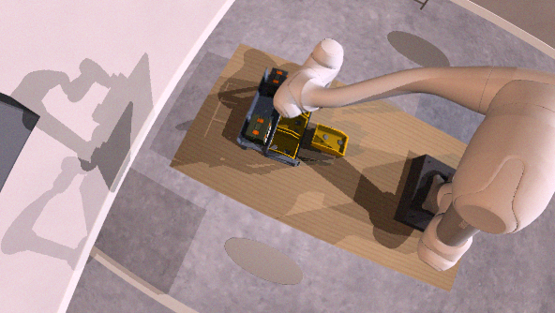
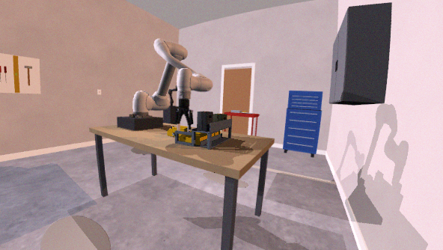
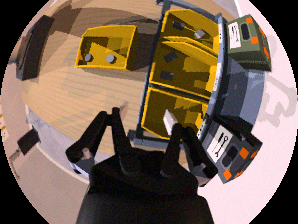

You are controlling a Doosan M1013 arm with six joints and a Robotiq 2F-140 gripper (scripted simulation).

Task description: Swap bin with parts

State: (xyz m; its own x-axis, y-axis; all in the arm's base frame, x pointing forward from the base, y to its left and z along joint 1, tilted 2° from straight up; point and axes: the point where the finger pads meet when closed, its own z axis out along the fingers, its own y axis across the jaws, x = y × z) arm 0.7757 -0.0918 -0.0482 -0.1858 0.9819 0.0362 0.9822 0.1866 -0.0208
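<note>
The yellow open bin with the parts [image 1: 329,140] [image 2: 173,132] [image 3: 100,41] stands on the table in front of the shelf, with two grey round parts in it. The grey-blue shelf [image 1: 264,105] [image 2: 221,126] [image 3: 242,107] holds a row of yellow bins. The empty bin [image 3: 154,119] is at the row's end nearest my gripper; two bins beside it [image 3: 187,70] [image 3: 190,25] hold parts. My gripper [image 2: 185,128] [image 3: 146,110] is open and points down at the empty bin's front. One finger is over the bin, the other outside the shelf. Fingertip depth is unclear; the arm hides them in the top view.
A green case [image 1: 258,130] [image 3: 250,46] and a dark grey case [image 1: 277,77] [image 2: 203,120] [image 3: 232,150] stand on top of the shelf, the dark one close beside my gripper. The robot's dark base [image 2: 138,123] is at the table's other end. A dark cabinet [image 2: 368,56] hangs on the wall.
</note>
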